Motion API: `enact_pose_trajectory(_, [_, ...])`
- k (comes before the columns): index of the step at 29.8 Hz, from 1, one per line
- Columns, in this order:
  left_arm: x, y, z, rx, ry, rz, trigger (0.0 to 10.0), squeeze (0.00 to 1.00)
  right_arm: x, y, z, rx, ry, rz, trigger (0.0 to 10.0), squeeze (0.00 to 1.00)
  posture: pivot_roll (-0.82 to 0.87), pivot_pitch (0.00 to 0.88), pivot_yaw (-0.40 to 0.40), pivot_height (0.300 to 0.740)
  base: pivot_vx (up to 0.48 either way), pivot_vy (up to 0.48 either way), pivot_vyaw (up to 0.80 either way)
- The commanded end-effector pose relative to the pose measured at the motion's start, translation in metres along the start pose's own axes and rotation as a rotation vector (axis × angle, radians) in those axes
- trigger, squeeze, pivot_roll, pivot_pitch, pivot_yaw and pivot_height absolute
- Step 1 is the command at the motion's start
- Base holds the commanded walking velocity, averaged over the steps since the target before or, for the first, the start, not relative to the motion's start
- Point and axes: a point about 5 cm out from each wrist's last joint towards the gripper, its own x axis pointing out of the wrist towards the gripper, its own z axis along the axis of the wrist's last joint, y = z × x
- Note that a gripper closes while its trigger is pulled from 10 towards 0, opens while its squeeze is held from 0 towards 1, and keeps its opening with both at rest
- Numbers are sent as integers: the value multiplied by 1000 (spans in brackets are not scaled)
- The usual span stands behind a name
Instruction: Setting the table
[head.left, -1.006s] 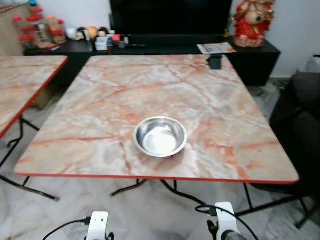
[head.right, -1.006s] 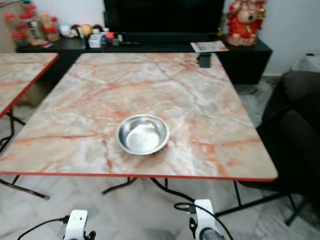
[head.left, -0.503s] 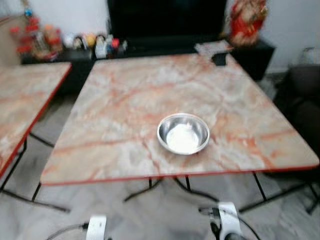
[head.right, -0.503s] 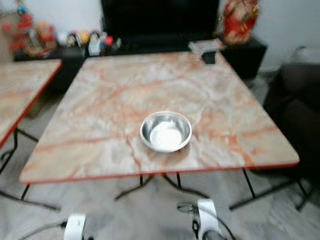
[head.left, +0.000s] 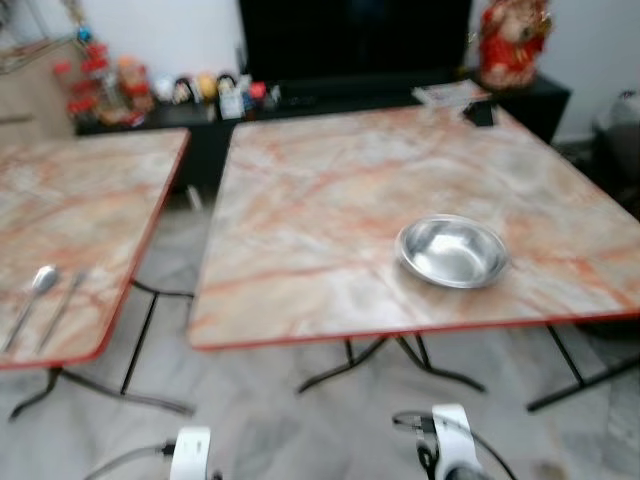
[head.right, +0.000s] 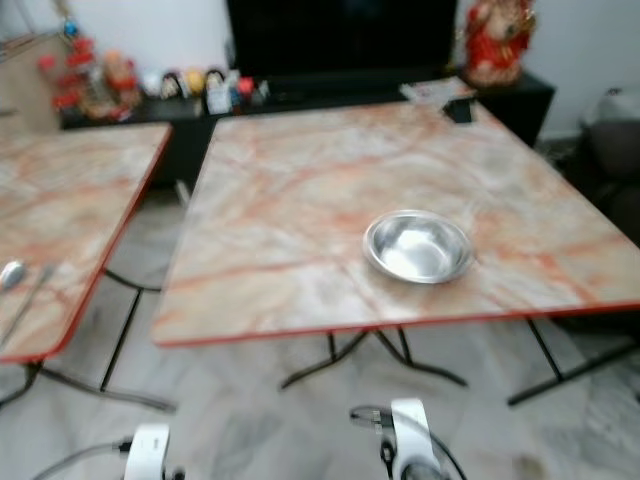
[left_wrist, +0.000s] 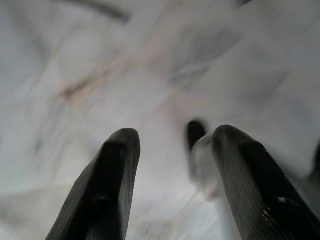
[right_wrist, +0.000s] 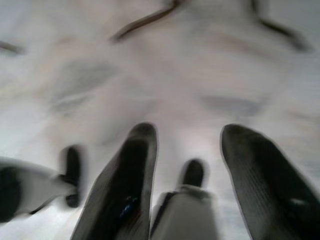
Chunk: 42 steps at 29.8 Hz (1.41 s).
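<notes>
A shiny steel bowl (head.left: 452, 251) sits empty on the marble-patterned table (head.left: 320, 200), near its front edge on the right. On a second table (head.left: 70, 220) to the left lie a spoon (head.left: 28, 300) and another slim utensil (head.left: 62, 308), close to the front edge. Both arms hang low over the floor. The left wrist view has my left gripper (left_wrist: 172, 145) open above pale floor tiles with nothing between the fingers. In the right wrist view my right gripper (right_wrist: 192, 145) is open too, also over the floor.
A black TV cabinet (head.left: 330, 95) runs along the back wall with small bottles and toys (head.left: 215, 92), a red figurine (head.left: 510, 40) and papers on it. A small dark object (head.left: 480, 112) lies at the main table's far right corner. Folding table legs (head.left: 150, 340) cross the gap between tables.
The camera has swung left: the bowl and its table have slid right in the picture, and the second table with its spoon has come into view. The picture is blurred.
</notes>
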Motion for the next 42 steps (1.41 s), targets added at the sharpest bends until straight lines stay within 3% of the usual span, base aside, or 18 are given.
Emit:
enact_pose_trajectory(1, [1,0,5,-12,-12,7,10000,0,0,-2,3,-5,-8,1,10000,0,10,0,35,740,0,480,0])
enact_pose_trajectory(25, [2,4,13,-37,-38,30,10000,0,1,1,7,18,-17,-1,10000,0,30,0,29,740,0,473,0])
enact_pose_trajectory(36, [3,-1,25,-45,-98,15,10000,0,1,1,8,-15,-17,-1,10000,0,33,0,26,740,0,0,159])
enact_pose_trajectory(42, [4,-4,32,-62,-118,11,10000,0,1,-1,8,24,-24,-5,10000,0,25,0,26,740,0,0,0])
